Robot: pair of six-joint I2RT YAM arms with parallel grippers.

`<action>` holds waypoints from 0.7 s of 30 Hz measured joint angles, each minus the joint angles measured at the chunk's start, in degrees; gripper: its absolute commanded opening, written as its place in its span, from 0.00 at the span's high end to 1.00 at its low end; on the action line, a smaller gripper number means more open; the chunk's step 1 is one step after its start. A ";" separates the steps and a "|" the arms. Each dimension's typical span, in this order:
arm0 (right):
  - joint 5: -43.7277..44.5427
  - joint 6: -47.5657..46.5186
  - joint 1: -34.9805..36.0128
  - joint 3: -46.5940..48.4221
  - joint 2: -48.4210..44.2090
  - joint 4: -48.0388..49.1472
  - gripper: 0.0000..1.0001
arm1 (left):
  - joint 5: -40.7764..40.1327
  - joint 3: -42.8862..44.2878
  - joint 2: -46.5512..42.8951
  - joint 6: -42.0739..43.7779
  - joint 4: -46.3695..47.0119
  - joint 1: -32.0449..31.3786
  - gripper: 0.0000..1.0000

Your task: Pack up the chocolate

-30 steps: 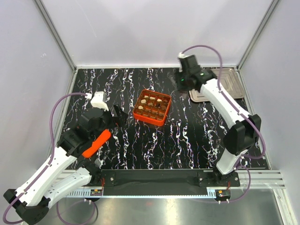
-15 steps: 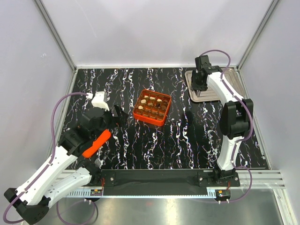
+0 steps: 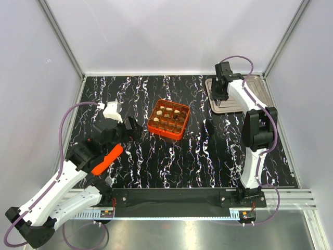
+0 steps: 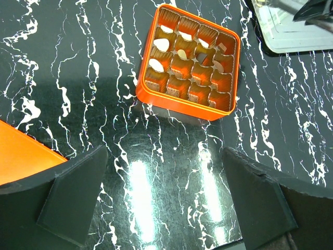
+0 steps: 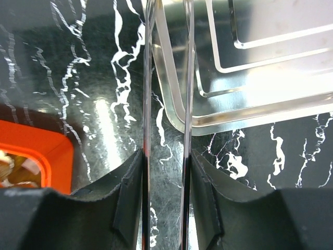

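Observation:
The chocolate lies in cells of the orange grid box, some pieces cream and some dark brown; the box sits mid-table in the top view. My left gripper is open and empty, hovering over bare table just near of the box, at its left in the top view. My right gripper is shut on metal tweezers, whose two thin blades reach past the left edge of the silver tray. In the top view this gripper is over the tray's left part.
The silver tray stands at the back right corner and looks empty. A corner of the orange box shows at the left of the right wrist view. Grey walls enclose the black marbled table.
My right arm swung right and down, from left of the tray to over the tray's left part, and its elbow folded. The left arm barely moved.

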 measured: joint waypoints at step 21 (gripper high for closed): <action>-1.05 0.00 -1.05 0.94 3.10 0.81 0.61 | -0.11 0.00 0.00 0.00 -0.02 0.00 0.01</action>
